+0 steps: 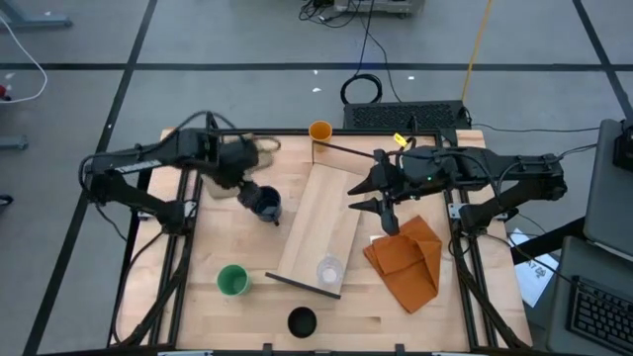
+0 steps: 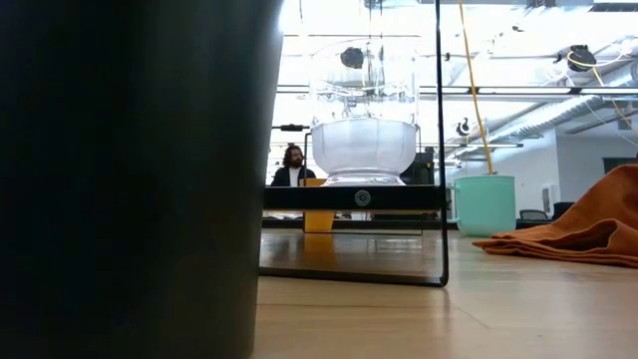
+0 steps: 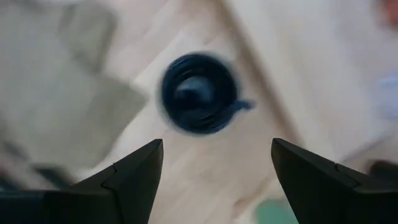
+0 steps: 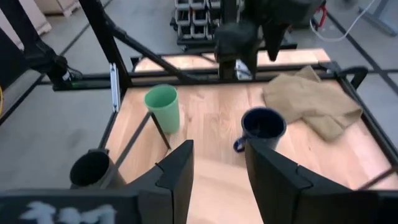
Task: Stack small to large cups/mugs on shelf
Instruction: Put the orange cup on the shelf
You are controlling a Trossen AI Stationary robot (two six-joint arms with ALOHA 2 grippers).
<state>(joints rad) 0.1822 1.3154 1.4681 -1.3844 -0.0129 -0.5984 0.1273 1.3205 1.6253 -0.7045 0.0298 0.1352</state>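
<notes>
Low view, black cup [image 2: 130, 179] blocking left half, shelf [image 2: 354, 197] partly hidden

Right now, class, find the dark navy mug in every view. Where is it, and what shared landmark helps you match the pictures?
High view: dark navy mug left of the shelf, under the left pincer.
Low view: not visible.
Left wrist view: centre, above the open fingers.
Right wrist view: right of centre.
Landmark: green cup nearby.
</notes>
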